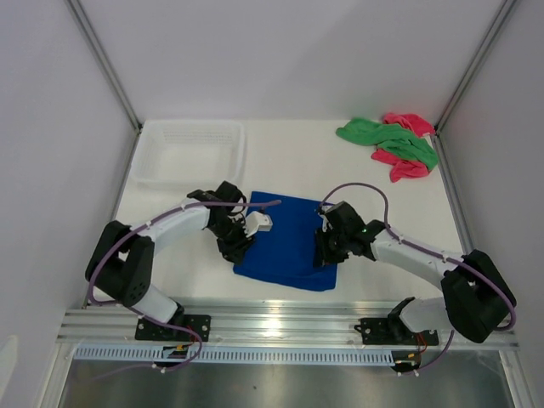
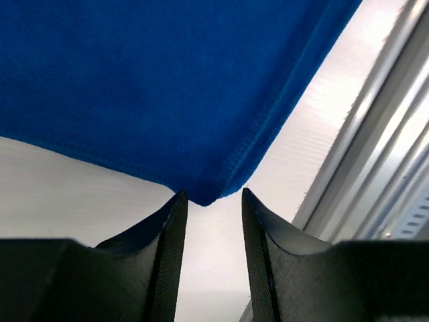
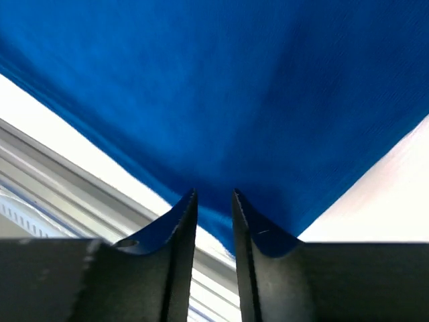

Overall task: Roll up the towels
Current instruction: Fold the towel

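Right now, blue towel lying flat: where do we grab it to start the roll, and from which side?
I'd pinch the blue towel at its two near corners, coming in low from the arms' side. It lies flat and spread, so only edges offer a bite. The left gripper is open at one corner; the right gripper is by the other.

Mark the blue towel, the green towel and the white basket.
blue towel [image 1: 293,242], top external view, flat middle
green towel [image 1: 391,138], top external view, crumpled middle
white basket [image 1: 191,153], top external view, bare floor
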Controlling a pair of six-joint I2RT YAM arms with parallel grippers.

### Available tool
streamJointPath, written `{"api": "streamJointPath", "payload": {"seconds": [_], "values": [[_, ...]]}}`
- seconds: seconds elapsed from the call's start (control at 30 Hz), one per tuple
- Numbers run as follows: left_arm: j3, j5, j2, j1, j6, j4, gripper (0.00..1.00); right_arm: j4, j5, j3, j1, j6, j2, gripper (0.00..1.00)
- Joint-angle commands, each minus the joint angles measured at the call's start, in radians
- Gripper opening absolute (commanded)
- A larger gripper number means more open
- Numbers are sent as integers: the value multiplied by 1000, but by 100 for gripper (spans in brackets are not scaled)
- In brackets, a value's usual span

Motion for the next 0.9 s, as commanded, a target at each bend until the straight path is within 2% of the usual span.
{"api": "streamJointPath", "payload": {"seconds": [0.0, 0.13, 0.2, 0.33, 0.57, 0.87], "values": [[-80, -125, -57, -51, 9, 95, 42, -60, 104, 2, 40, 89, -36, 31], [-143, -232, -140, -116, 37, 212, 42, -93, 174, -12, 45, 246, -122, 48], [-169, -261, -189, -154, 74, 260, 43, -86, 205, -32, 45, 330, -166, 53], [-172, -336, -221, -185, 135, 269, 43, -148, 283, -22, 45, 418, -245, 55], [-233, -343, -249, -208, 322, 246, 45, -156, 253, -94, 54, 582, -271, 56], [-238, -334, -250, -220, 475, 185, 47, -79, 253, -145, 54, 624, -249, 57]]}}
